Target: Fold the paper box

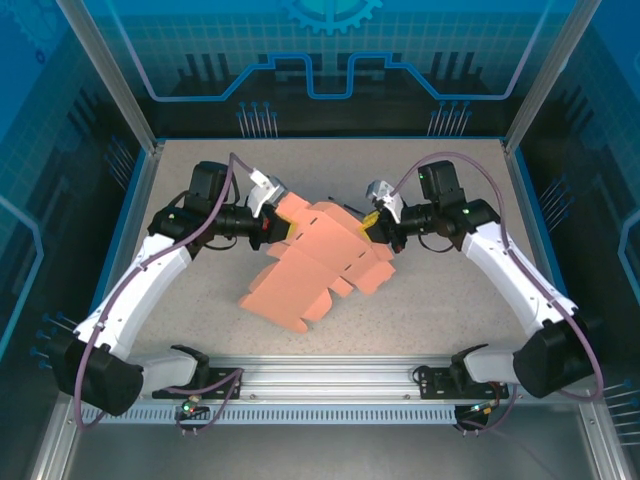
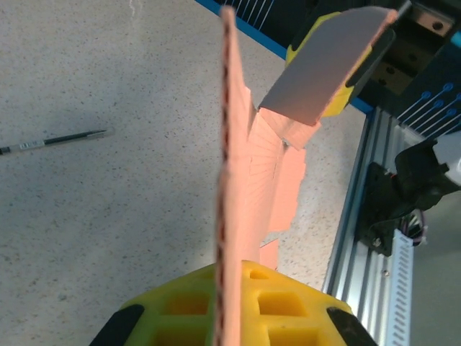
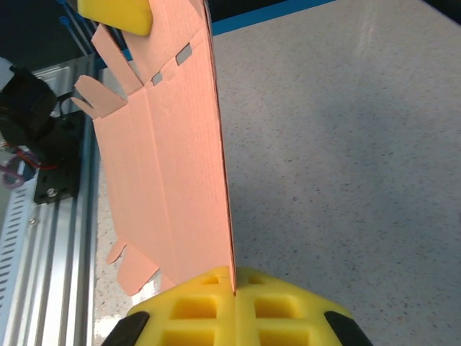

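Left end effector (image 1: 272,218) closed, gripping the box (image 1: 318,262) at its upper-left edge. Left wrist view: sheet runs edge-on straight into the yellow pads (image 2: 288,306) and is clamped between them. Pen (image 2: 54,140) lies flat on the desk (image 1: 430,310), left of the sheet in that view and well apart from it.

Box is a salmon-pink die-cut sheet, mostly flat and bent a little along its creases. It is at desk centre, stretched between both arms, sloping down toward the near-left. Cannot tell if its low corner touches the desk. Notched flaps and slots along the near and right edges. Rail (image 1: 330,382) runs along the near desk edge, below the sheet.

Right end effector (image 1: 378,222) closed, gripping the box at its upper-right edge. Right wrist view: sheet edge is pinched in the seam between its yellow pads, and the sheet stands upright away from them.
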